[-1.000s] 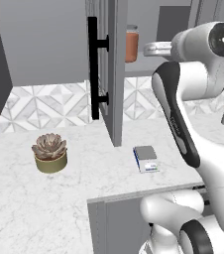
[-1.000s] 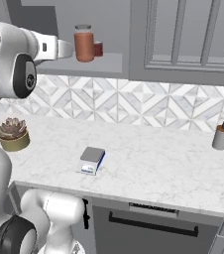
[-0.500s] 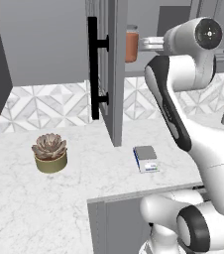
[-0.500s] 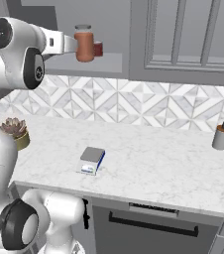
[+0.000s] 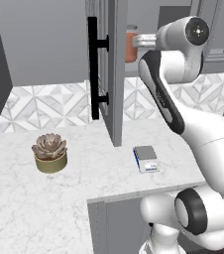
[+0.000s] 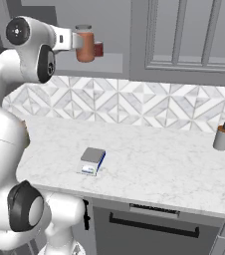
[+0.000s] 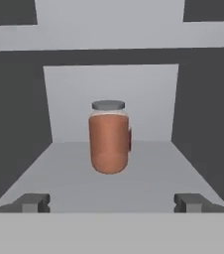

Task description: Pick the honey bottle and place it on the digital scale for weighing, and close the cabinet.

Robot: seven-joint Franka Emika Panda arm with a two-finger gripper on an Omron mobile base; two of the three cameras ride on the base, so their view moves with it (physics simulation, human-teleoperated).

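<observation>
My hand (image 7: 112,202) is wide open and holds nothing, just in front of the honey bottle (image 7: 109,144), which stands upright on the cabinet (image 5: 115,74) shelf.

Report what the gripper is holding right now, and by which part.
Nothing is held. The gripper is open, its fingertips apart and short of the honey bottle, which stands untouched on the shelf of the cabinet.
</observation>
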